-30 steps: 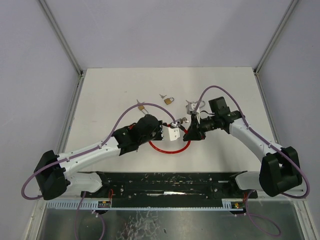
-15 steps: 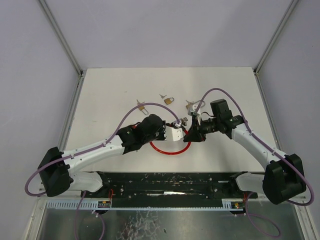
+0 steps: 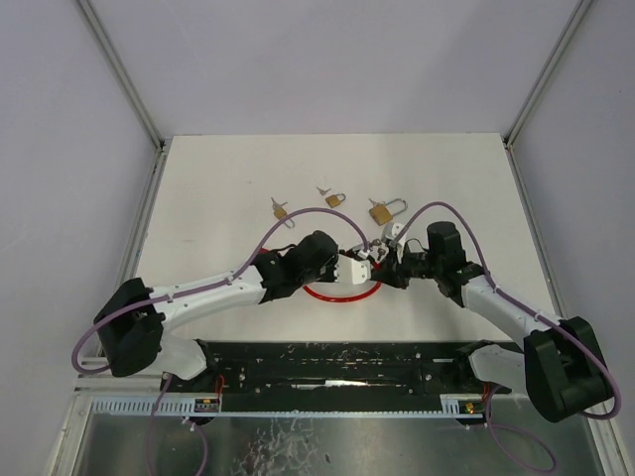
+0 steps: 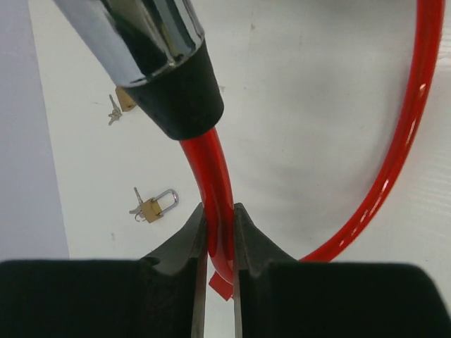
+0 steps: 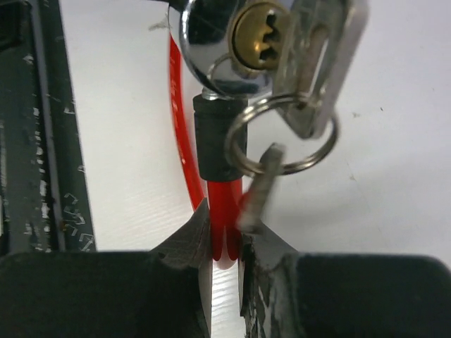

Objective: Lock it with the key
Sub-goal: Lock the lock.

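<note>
Jaws of the left gripper [image 4: 220,224] clamp the red cable [image 4: 405,141] just below its black collar [image 4: 180,105]; jaws of the right gripper [image 5: 225,229] pinch the same cable under the chrome lock head [image 5: 201,49], keys [image 5: 324,56] hanging at upper right; brass padlocks [image 3: 380,212] lie on the table [image 3: 218,188] above frame centre.

The left pincer [image 3: 342,268] has pushed further right, its arm slightly shorter and its shoulder swung inward. The right arm has sunk toward the near edge. Its wrist, which stood behind the right pincer [image 3: 383,270], now lies lower and almost level with it. The gap between the two pincers has narrowed, and the cable end [image 3: 361,258] has been carried right with the left one. The cable [image 3: 337,295] loop below them shows as a shallower arc. The padlock [image 3: 380,211] beyond the right pincer, half covered by that arm before, is now in full view.
</note>
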Robot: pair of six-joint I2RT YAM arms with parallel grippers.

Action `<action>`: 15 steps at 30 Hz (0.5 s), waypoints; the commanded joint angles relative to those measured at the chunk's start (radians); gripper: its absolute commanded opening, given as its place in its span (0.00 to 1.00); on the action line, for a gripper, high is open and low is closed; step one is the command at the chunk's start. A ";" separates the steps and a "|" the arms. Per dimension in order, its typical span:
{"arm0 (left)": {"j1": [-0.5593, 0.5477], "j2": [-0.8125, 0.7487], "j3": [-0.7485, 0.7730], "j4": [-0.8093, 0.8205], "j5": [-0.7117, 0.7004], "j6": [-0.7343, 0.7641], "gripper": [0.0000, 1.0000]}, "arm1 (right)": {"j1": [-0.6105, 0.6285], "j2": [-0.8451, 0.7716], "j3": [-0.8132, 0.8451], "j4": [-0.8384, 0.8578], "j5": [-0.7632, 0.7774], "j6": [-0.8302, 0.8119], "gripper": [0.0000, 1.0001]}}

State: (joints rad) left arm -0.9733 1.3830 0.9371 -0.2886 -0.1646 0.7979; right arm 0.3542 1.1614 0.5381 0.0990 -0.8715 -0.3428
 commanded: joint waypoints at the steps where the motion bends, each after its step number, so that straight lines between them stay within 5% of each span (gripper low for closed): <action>1: -0.034 0.044 0.023 0.006 -0.073 0.052 0.00 | -0.021 -0.028 -0.047 0.363 0.059 -0.027 0.00; 10: -0.103 -0.015 -0.050 0.150 -0.155 0.091 0.00 | -0.023 -0.025 -0.114 0.539 0.027 0.028 0.00; 15: -0.104 -0.010 -0.095 0.143 -0.144 0.081 0.00 | -0.024 0.007 -0.049 0.227 0.001 -0.247 0.04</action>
State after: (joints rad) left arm -1.0542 1.3712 0.8886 -0.1520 -0.3336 0.8429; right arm 0.3389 1.1622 0.4091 0.4438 -0.8577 -0.3573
